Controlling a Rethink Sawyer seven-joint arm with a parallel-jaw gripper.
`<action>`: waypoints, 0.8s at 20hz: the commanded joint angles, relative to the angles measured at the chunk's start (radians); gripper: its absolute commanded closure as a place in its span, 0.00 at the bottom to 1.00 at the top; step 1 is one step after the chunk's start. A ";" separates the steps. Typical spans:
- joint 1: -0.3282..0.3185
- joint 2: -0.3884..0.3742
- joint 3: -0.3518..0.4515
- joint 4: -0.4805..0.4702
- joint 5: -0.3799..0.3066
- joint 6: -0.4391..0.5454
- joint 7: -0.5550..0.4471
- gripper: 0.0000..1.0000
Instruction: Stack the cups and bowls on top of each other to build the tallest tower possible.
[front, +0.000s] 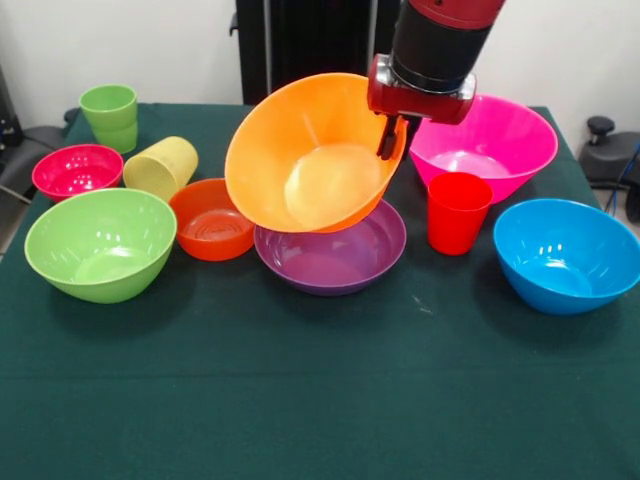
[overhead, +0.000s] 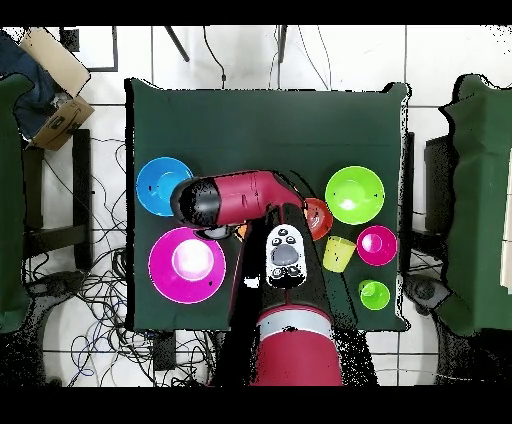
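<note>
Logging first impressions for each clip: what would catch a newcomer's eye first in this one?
The big orange bowl stands out: tilted steeply in mid-air, its rim pinched by the gripper, right above the purple bowl at the table's middle. Around it lie bright pieces on the dark green cloth, with the pink bowl behind the red cup and the blue bowl at the front view's right.
</note>
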 joint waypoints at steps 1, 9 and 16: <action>-0.020 0.011 0.020 -0.051 -0.004 0.061 0.027 1.00; -0.033 0.011 0.026 -0.048 -0.001 0.047 0.023 1.00; -0.041 0.009 0.029 -0.043 -0.002 0.043 0.019 1.00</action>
